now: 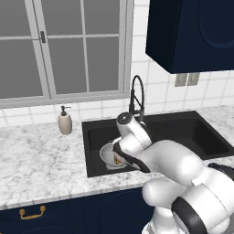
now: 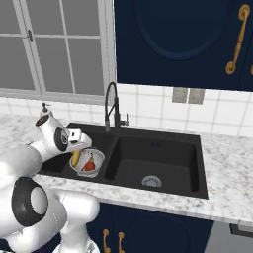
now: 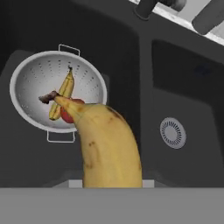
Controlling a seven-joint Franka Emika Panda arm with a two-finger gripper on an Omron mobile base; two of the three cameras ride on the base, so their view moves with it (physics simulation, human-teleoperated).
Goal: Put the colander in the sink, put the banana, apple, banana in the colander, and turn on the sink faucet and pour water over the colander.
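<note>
While over the colander [image 3: 58,92], claw grips a banana [image 3: 107,148].

Glossy white rounded arm [image 1: 183,173], dark joint bands

arm [image 1: 173,169]: bent forward, low | hand [image 2: 81,145]: closed, gripping, pointing down

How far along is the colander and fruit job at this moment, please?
Done: the colander sits in the sink's left basin with one banana and the apple inside. In hand: the gripper holds the second banana above the sink. Left: dropping it in, then turning on the faucet; no water runs.
</note>
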